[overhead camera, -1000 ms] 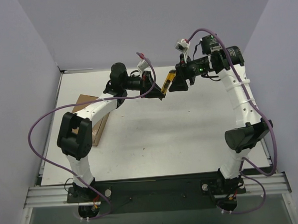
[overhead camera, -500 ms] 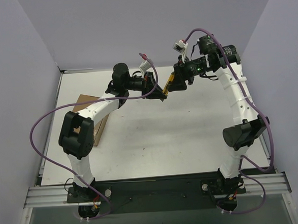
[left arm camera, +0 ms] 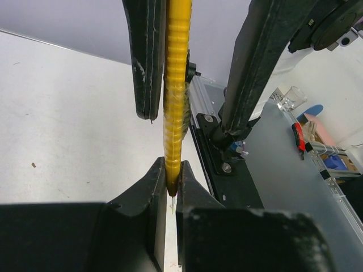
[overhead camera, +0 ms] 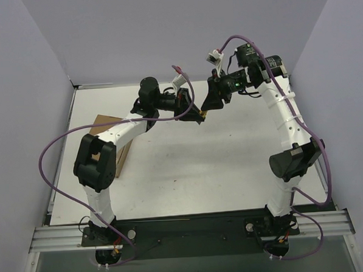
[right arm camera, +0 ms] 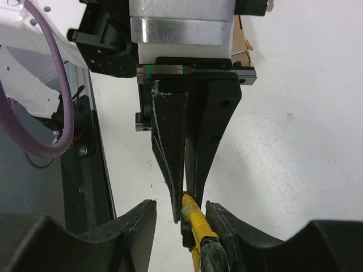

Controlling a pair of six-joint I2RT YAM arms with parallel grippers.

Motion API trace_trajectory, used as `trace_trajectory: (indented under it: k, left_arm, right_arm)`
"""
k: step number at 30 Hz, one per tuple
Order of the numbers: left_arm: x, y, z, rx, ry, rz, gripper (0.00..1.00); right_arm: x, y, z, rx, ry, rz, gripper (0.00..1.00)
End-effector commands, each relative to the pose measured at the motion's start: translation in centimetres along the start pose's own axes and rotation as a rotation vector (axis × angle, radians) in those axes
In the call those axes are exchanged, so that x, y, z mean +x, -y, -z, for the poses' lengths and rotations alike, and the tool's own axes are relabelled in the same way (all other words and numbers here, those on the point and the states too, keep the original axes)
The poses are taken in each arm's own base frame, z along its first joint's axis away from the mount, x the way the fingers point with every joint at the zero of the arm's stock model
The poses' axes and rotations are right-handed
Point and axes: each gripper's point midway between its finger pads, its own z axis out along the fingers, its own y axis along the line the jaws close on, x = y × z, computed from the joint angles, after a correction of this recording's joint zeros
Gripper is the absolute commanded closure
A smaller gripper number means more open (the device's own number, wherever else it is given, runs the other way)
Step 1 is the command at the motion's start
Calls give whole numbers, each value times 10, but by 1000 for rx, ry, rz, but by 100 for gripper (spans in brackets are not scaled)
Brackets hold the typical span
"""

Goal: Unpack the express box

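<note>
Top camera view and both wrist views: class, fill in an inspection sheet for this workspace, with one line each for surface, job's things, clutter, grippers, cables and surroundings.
Surface: white table, bare across the middle, a few faint specks.
Job's things: cardboard box lying flat at the table's left side, partly hidden under the left arm; whether its lid is open cannot be told.
Clutter: a clear glass, a red-and-black tool and some blue things, off beyond the table's rail.
Grippers: left gripper shut on the tip of a yellow tool, held off the table; right gripper open, jaws on either side of the tool's handle.
Cables: purple cables hang in loose loops from both arms.
Surroundings: pale walls on three sides; metal rail along the near edge.
</note>
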Motion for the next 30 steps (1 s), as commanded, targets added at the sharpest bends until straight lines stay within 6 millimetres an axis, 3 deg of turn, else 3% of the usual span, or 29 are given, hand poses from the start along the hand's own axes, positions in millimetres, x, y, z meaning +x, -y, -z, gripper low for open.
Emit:
trace_trajectory:
  k: [1,12,15,19,22,23,25,27,28,29,30]
  left_arm:
    - [-21,11,-3,32,13,-98,100]
    - [-19,8,-4,42,4,-92,100]
    - [-19,8,-4,44,1,-88,100]
    - [-18,7,-4,42,1,-88,100]
    - [-18,2,-1,19,8,-76,100]
    - [-23,-5,2,-20,30,-82,83]
    - [-29,-15,19,-91,53,-60,73]
    - [-28,-27,35,-181,55,-39,64]
    - [-36,-31,52,-228,57,-105,62]
    - [-36,-33,59,-260,52,-110,60]
    - [-34,-34,69,-319,43,-75,58]
  right_arm:
    - [4,-12,-3,-60,1,7,62]
    - [8,-13,-4,-72,-11,20,73]
    - [6,-13,-5,-77,-7,24,79]
    - [2,-14,-4,-81,6,45,100]
    - [-3,-7,2,-26,11,48,100]
    - [-13,-1,9,28,46,22,100]
    - [-27,27,33,184,107,2,100]
    - [-22,48,51,281,140,-94,100]
    - [-39,48,64,330,214,-35,100]
    - [-39,52,68,362,245,-56,100]
    - [-11,70,58,421,212,-116,100]
